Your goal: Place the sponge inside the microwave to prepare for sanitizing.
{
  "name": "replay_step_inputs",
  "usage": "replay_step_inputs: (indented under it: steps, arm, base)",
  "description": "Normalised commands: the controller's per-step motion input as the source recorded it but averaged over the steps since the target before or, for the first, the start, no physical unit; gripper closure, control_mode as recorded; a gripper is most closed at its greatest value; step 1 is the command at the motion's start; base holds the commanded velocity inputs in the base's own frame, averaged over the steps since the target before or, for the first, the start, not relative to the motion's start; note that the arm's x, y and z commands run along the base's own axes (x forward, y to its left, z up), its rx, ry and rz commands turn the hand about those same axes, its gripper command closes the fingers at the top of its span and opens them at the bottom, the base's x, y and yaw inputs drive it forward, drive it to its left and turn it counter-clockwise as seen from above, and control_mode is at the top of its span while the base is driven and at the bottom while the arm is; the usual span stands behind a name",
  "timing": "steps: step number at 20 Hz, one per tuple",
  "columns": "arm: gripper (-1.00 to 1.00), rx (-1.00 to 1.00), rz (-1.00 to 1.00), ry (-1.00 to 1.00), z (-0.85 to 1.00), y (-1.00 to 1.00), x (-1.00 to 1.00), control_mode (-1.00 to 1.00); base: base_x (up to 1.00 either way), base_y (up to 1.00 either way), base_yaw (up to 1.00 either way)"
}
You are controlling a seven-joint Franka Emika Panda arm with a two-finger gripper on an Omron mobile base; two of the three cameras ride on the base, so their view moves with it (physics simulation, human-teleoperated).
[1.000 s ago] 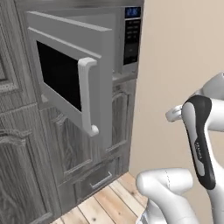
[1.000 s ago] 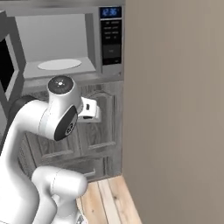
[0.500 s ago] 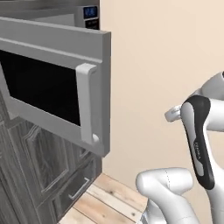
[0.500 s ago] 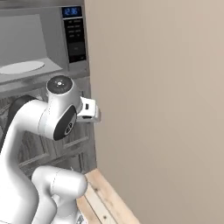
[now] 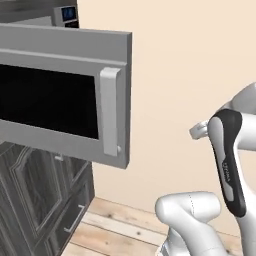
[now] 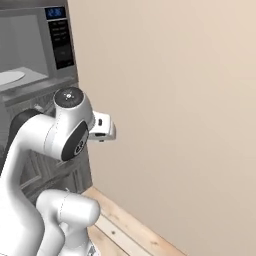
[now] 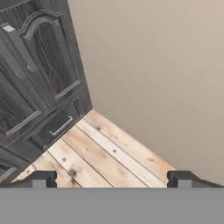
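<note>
The microwave point(image 6: 35, 60) has a blue display and button labels, all too blurred to read.

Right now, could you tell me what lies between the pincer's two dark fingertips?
Only bare pale wooden floor planks, in the hand view; the open pincer holds nothing.

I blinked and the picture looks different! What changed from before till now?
The base drove, so the whole view shifted: the microwave slid left and more bare wall shows. Nothing was grabbed or dropped. The microwave door stayed open, the arm kept its pose, and the fingers stayed open, empty.
</note>
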Motion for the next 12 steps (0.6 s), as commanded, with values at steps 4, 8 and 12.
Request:
replay_step_inputs:
  steps: [4,8,12]
  arm:
    - [-1.00,0.00,0.00,0.00,0.00,0.00,0.00,1.00]
    - [-1.00,0.00,0.00,0.00,0.00,0.00,0.00,1.00]
    - [-1.00,0.00,0.00,0.00,0.00,0.00,0.00,1.00]
  base:
    - [-0.13,0.61,-0.37]
    - [-0.25,0.55,-0.40]
    - [-0.44,0.49,-0.41]
